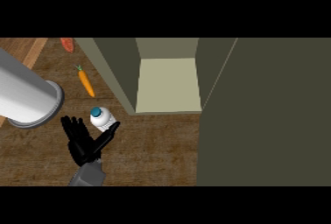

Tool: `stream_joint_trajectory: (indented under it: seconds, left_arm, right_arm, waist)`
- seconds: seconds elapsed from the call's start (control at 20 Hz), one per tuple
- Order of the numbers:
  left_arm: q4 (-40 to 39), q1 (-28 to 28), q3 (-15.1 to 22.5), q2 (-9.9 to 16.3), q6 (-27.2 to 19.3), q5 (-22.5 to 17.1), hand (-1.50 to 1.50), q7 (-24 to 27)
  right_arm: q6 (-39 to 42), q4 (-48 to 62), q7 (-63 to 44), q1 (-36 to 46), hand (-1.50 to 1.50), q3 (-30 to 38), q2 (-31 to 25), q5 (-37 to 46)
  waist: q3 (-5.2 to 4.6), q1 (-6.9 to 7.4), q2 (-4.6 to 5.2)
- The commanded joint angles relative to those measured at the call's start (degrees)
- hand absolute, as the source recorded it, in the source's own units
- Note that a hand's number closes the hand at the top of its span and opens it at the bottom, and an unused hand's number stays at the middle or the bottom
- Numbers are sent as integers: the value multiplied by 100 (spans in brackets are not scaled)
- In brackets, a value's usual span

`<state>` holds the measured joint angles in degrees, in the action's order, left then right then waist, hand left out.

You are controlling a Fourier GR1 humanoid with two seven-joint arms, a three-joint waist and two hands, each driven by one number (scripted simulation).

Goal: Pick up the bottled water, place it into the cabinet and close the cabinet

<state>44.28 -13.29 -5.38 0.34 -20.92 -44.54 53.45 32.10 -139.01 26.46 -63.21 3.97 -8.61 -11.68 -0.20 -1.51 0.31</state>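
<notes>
Bottle: small white plastic water bottle with a teal cap (pixel 100 118) stands on the wooden counter (pixel 155 148), near the open cabinet (pixel 167 85).
Left hand (pixel 82 139): I see straight, spread fingers flanking it, nothing grasped.
Reason: I judge it's pre-grasp framing.
Right hand: unseen.

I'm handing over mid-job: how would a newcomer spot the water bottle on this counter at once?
Start at the open cabinet in the middle of the wooden counter. Just off its lower left corner stands the water bottle, right beside the black left hand, between thumb and fingers. It is the only white thing with a blue cap; the carrot above is orange.
</notes>
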Motion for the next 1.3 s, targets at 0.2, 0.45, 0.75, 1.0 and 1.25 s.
stream_joint_trajectory:
  seconds: [0.2, 0.45, 0.75, 1.0, 1.25]
  left_arm:
    - [-995, -682, -278, 113, 797, -272, 150, 504]
    - [-1088, -734, -284, 76, 922, -338, 150, 751]
    - [-1429, -717, 212, 116, 1453, 163, 150, 875]
    - [-1233, -573, 1283, 560, 2853, 845, 150, -24]
    - [-540, -461, 1446, 686, 3074, 863, 150, -347]
  right_arm:
    - [-67, -730, -494, 60, -150, 212, -20, -528]
    - [-21, -916, -554, -107, -150, 219, 44, -555]
    - [133, -870, -280, -252, -150, 191, 47, -392]
    - [171, -439, 4, -108, -150, 244, -5, -341]
    - [19, -933, -321, -316, -150, 276, 41, -448]
  waist:
    - [8, 56, 2]
    - [10, 64, -14]
    - [6, 30, -12]
    - [8, 39, -28]
    - [14, 133, -39]
